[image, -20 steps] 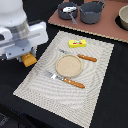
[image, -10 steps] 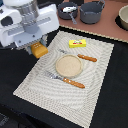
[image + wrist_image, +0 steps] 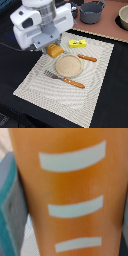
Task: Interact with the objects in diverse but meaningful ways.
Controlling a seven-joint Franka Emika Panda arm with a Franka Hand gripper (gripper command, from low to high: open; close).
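My gripper [image 3: 52, 45] hangs from the white arm at the exterior view's upper left, shut on the golden bread loaf [image 3: 55, 50] over the left edge of the striped placemat [image 3: 45, 92]. The wrist view is filled by the bread loaf [image 3: 70, 188], orange with white slashes, with a grey-teal finger [image 3: 7, 208] at its side. A yellow butter block [image 3: 77, 43] lies just beyond a round tan plate [image 3: 68, 65]. An orange-handled knife [image 3: 87, 58] and an orange-handled fork [image 3: 66, 79] flank the plate. The grey saucepan [image 3: 92, 11] stands at the back.
A bowl [image 3: 123, 17] sits on the reddish surface at the exterior view's far right. Dark table surrounds the placemat.
The arm has swung toward the exterior view's right, carrying the bread loaf from beside the mat's left edge to beside the plate and butter.
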